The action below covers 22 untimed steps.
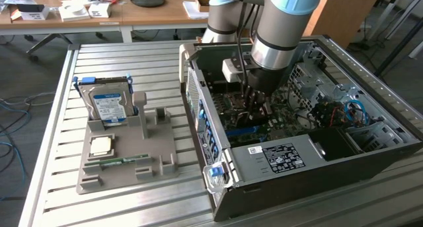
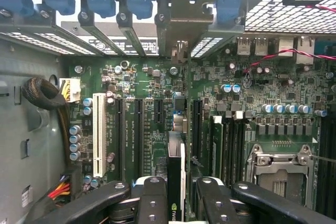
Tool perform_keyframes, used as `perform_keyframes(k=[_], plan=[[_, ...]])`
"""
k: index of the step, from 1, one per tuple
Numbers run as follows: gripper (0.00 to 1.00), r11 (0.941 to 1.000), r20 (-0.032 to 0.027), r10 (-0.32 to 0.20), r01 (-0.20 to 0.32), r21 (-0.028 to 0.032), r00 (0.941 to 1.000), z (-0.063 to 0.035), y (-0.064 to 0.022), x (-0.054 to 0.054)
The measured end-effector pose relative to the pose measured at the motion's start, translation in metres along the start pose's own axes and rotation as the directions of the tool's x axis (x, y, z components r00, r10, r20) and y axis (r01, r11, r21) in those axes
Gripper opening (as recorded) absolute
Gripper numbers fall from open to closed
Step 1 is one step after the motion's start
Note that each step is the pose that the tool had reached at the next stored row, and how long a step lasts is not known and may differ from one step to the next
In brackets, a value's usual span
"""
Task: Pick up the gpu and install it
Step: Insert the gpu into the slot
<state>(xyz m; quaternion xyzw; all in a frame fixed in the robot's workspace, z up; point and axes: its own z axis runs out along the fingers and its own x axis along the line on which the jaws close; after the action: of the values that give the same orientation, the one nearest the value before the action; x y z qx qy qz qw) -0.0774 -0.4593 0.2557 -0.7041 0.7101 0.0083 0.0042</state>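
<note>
Claw [image 2: 176,190] clamped on the gpu [image 2: 174,156], card edge-on between its fingers [image 2: 152,203]. We see it low over the motherboard [image 2: 152,145], among the dark slots [image 2: 197,129] near the board's middle. Looks not yet seated, but contact is hard to judge here.

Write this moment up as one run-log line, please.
end effector: shut on gpu | gpu: edge-on over motherboard slots, inside open case | seated: cannot tell
</note>
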Motion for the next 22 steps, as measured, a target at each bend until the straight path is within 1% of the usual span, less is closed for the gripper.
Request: perform_keyframes(k=[22], plan=[[0.26, 0.9999, 0.0001, 0.011, -0.011, 0.0002, 0.9999, 0.0000, -0.0014, 0.0004]])
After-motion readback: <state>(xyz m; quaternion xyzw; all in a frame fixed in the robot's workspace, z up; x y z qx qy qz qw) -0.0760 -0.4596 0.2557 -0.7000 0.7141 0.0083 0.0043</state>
